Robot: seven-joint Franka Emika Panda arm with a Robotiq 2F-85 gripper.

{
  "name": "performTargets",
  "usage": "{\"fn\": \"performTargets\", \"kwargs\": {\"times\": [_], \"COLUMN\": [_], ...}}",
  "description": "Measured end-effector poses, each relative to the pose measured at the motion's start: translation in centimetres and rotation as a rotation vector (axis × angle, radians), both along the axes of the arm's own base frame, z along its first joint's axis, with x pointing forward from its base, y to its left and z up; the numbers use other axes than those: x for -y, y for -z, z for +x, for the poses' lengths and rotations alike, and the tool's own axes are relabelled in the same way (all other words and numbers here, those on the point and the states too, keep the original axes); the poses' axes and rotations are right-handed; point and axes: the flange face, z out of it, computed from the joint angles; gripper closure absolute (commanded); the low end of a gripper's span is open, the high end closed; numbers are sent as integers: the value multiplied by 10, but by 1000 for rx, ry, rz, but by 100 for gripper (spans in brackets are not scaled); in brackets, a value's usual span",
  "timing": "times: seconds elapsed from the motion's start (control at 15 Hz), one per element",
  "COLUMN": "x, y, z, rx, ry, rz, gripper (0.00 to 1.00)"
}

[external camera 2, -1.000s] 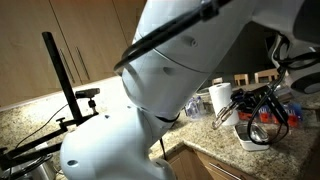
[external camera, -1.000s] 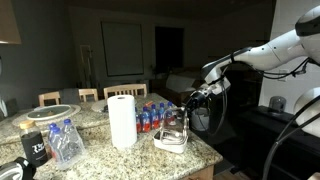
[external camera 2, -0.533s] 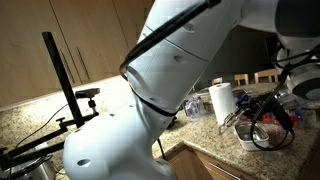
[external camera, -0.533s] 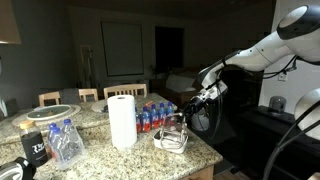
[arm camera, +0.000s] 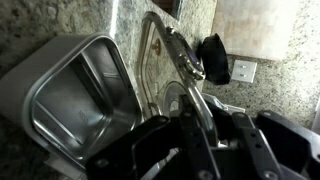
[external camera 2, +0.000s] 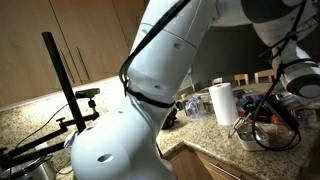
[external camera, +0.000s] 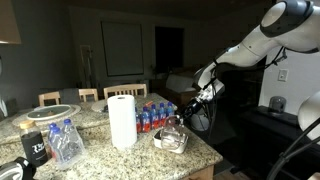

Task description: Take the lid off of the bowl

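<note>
Since a second ago the arm (external camera: pixel 270 35) has swung its upper links higher, while the tool (external camera: pixel 189 108) has moved down and sideways above the bowl (external camera: pixel 170 141). The lid (arm camera: pixel 157 62) is already off the bowl and is being lowered. The wrist view shows the jaws closed on a thin edge that runs up into the lid's darker rim, so the tool appears to be pinching the lid by its rim. That hold makes sense: the cover is flat and shallow, and its rim looks like the only part thin enough to pinch. Lowering it further would let it be set down. The lid hangs tilted just beside and partly over the bowl, which stands on the worktop (external camera: pixel 130 158) at the corner nearest the arm, within easy reach. A towel roll (external camera: pixel 122 120) and a pack of bottles (external camera: pixel 150 116) stand just behind it, out of the downward path. A dish (external camera: pixel 52 112) and a dark cup (external camera: pixel 35 148) lie well apart. The bottles carry red and blue labels and the cup a pale mark, but no writing can be read.
</note>
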Motion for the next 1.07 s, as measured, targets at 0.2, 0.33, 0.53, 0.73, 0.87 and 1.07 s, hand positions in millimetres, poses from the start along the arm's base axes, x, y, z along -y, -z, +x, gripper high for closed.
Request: {"fn": "performTargets", "kwargs": {"times": [0.2,0.33,0.53,0.73,0.87,1.07], "x": [-2,-3,-3,-3,-2,1], "y": [-6,-10,-16,-16,-12,-5], "z": [4,6,10,10,8,4], "rx": [20,37,48,38,23,-2], "ry": [22,34,52,57,54,48], "rz": [-24,-47,-86,-114,-121,-123], "gripper": [95,95,95,95,63,45]}}
